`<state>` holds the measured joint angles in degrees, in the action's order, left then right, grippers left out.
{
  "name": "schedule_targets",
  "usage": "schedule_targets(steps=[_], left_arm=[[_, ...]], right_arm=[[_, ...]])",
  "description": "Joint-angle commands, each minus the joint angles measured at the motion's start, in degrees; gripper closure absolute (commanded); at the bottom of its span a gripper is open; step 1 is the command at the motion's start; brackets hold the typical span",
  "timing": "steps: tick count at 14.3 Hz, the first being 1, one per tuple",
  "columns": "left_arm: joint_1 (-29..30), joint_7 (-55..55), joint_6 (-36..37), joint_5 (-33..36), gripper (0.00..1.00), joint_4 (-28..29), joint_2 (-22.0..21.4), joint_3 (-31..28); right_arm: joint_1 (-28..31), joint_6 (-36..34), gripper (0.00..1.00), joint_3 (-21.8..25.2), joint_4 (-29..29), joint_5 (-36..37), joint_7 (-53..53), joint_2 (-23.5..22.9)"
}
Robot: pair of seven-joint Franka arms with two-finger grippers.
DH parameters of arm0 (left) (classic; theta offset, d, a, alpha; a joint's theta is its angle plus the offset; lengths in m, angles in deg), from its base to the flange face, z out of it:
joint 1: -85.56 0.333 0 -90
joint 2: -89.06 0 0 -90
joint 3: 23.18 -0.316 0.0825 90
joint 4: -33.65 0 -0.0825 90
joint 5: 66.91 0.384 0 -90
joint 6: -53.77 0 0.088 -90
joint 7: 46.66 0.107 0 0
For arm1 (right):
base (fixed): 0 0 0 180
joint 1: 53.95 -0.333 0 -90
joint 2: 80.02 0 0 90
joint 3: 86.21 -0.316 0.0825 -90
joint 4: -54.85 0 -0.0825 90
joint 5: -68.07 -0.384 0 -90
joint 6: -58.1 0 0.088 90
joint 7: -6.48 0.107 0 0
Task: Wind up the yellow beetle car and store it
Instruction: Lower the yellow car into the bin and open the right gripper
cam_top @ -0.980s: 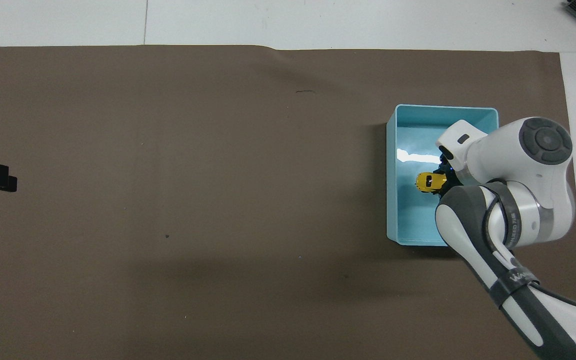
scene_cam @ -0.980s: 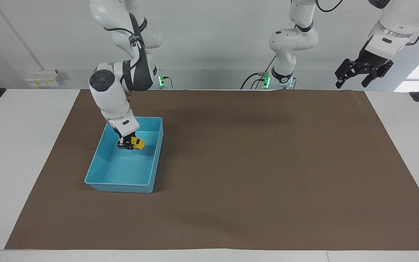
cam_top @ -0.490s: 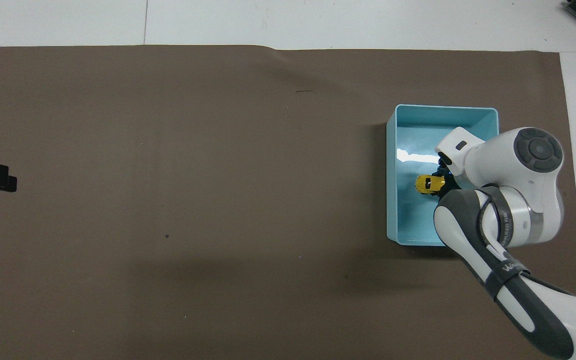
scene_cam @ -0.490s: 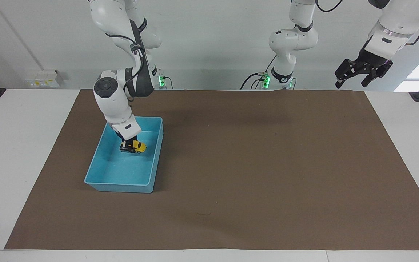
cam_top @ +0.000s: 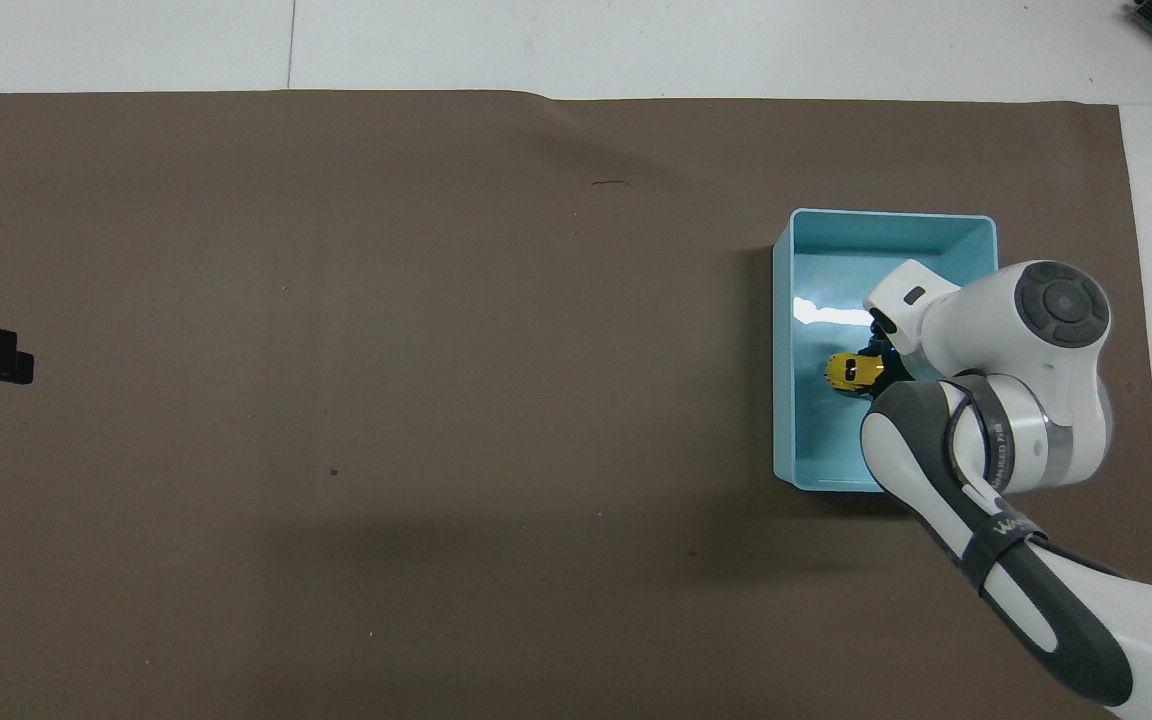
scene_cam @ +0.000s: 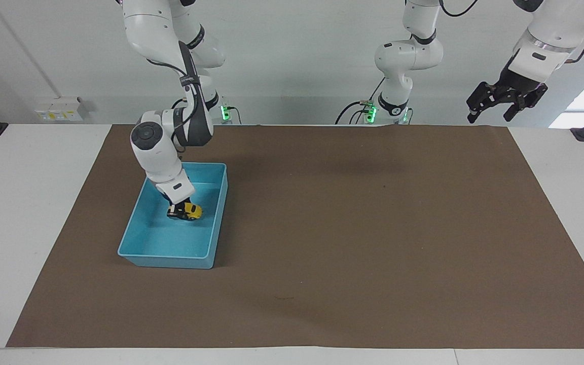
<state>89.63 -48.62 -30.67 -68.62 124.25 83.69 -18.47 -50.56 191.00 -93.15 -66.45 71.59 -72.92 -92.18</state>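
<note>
Right claw [scene_cam: 179,209]: lowered over the last second from above the light blue bin [scene_cam: 135,248] into it, pinching the yellow beetle car [scene_cam: 189,211]; storing nearly done, release pending

Bin, near the surface's right-arm end: car inside, seemingly just touching the floor

Left claw [scene_cam: 495,107]: spread, waiting aloft

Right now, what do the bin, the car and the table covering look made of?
Light blue bin: likely glossy moulded plastic; its floor shows a glare streak overhead.
Yellow beetle car: shiny body, plastic or painted metal, can't tell which.
Brown mat: matte, probably paper or thin sheet; edge near the robots ripples slightly.
</note>
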Motion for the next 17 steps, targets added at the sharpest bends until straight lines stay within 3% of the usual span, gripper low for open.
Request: schedule_targets(steps=[1,2,3,4,7,8,13,17], left_arm=[[0.94,0.65,1.29,-0.76,0.0,-0.68,-0.25,0.48],[0.94,0.65,1.29,-0.76,0.0,-0.68,-0.25,0.48],[0.94,0.65,1.29,-0.76,0.0,-0.68,-0.25,0.48],[0.94,0.65,1.21,-0.76,0.0,-0.68,-0.25,0.48],[0.94,0.65,1.29,-0.76,0.0,-0.68,-0.25,0.48],[0.94,0.65,1.29,-0.76,0.0,-0.68,-0.25,0.48],[0.94,0.65,1.29,-0.76,0.0,-0.68,-0.25,0.48],[0.94,0.65,1.29,-0.76,0.0,-0.68,-0.25,0.48]], right_arm=[[0.84,1.31,1.0,-0.44,-0.35,0.35,-1.82,-0.14],[0.75,1.22,0.95,-0.52,-0.43,0.35,-1.73,-0.14],[0.58,1.22,0.7,-0.53,-0.44,0.35,-1.55,-0.14],[0.23,1.13,0.31,-0.53,-0.26,0.35,-1.29,-0.14],[0.13,1.04,0.06,-0.53,-0.08,0.35,-1.2,-0.23],[0.13,0.78,0.0,-0.53,0.09,0.35,-1.2,-0.23],[0.75,-0.01,0.0,-0.53,1.84,0.35,-1.02,-0.93],[0.66,-4.92,0.0,-0.53,6.06,0.26,-1.02,-0.5]])
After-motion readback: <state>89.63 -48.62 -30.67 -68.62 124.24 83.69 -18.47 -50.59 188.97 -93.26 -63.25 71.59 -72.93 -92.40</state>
